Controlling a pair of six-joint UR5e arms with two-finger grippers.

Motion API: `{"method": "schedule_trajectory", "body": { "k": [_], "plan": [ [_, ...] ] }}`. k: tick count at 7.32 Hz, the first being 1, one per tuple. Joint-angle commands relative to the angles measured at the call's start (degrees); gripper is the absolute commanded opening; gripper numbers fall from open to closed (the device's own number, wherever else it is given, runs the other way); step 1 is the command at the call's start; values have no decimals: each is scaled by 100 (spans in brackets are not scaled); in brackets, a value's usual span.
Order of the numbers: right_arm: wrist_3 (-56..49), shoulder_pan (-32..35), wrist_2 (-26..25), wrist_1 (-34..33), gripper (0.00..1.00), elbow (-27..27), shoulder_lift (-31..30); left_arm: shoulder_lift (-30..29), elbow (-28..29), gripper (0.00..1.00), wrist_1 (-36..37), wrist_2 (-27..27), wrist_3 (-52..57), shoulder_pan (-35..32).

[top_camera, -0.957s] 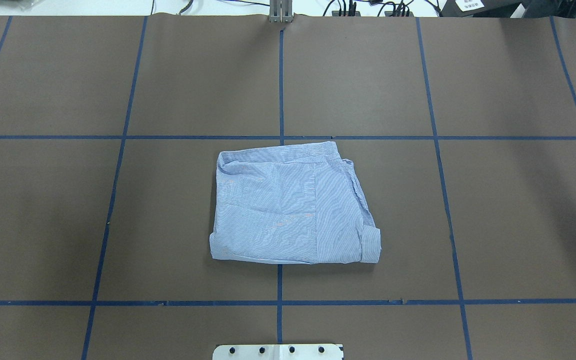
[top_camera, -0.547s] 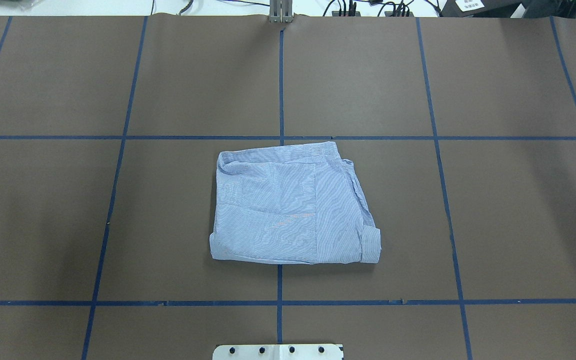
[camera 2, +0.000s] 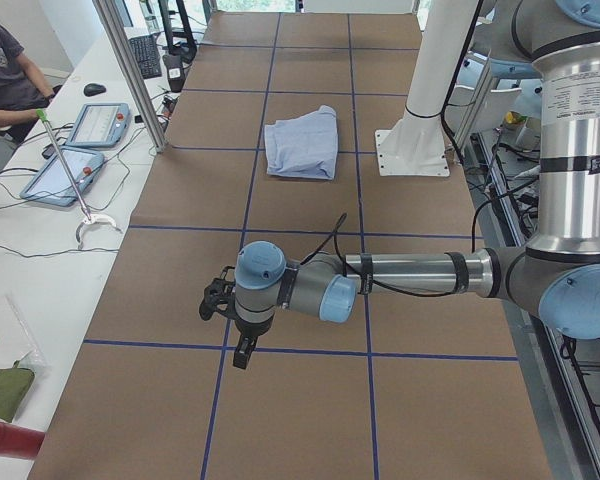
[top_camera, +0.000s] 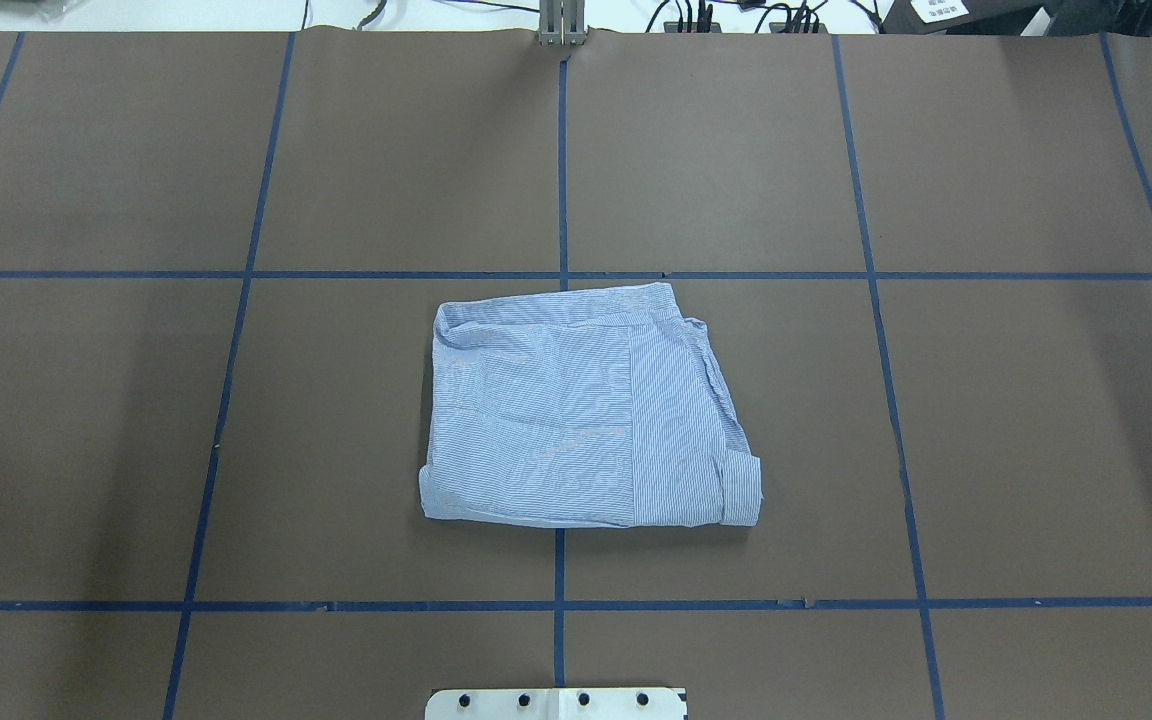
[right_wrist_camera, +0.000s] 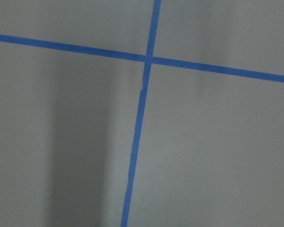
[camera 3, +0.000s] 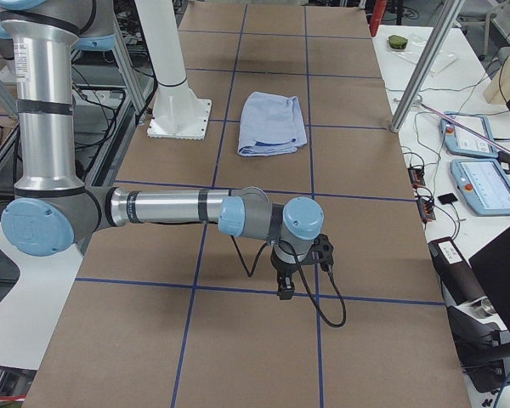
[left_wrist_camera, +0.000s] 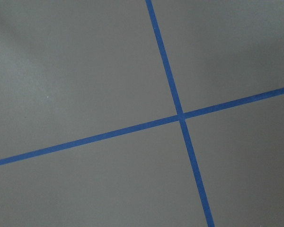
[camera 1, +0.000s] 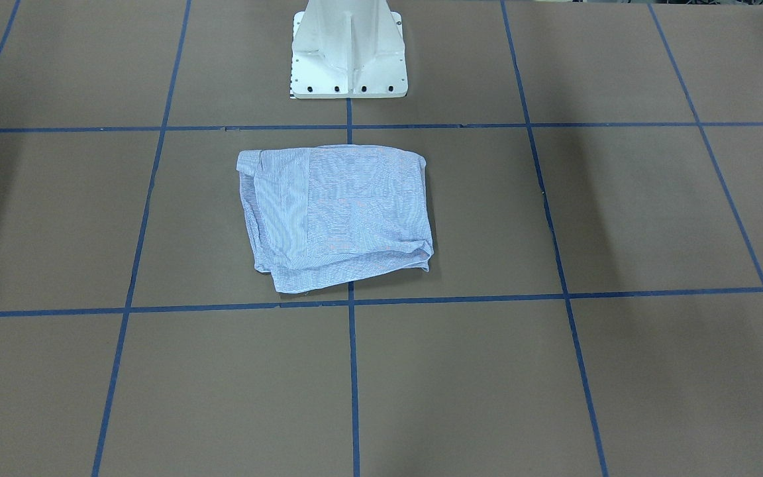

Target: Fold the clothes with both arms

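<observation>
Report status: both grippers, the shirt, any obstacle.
Black left gripper, black right gripper: empty, open or shut unreadable. Light-blue striped shirt: folded, mid-table. No obstacle seen around it.

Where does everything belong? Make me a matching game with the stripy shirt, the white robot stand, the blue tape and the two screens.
Things:
1. striped shirt
2. white pedestal base
3. blue tape lines
4. teach pendants

Places or states:
A. standing on the brown table, beside the shirt
B. folded into a rough rectangle
C. lying on the white side bench
D. stuck down in a grid

Pairs: 1-B, 2-A, 3-D, 4-C.
</observation>
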Motion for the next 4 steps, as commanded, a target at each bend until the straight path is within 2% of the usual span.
{"method": "schedule_trajectory", "body": {
  "k": [1, 2, 4],
  "plan": [
    [61, 33, 32, 0, 100, -32, -4, -4, -454, 100, 900, -13, -87, 10],
    [62, 42, 33, 0, 100, -32, 5, 5, -622, 100, 1227, -48, -87, 10],
    [62, 112, 32, 0, 100, -32, 40, 22, -536, 100, 1213, -355, -79, 10]
  ]
}}
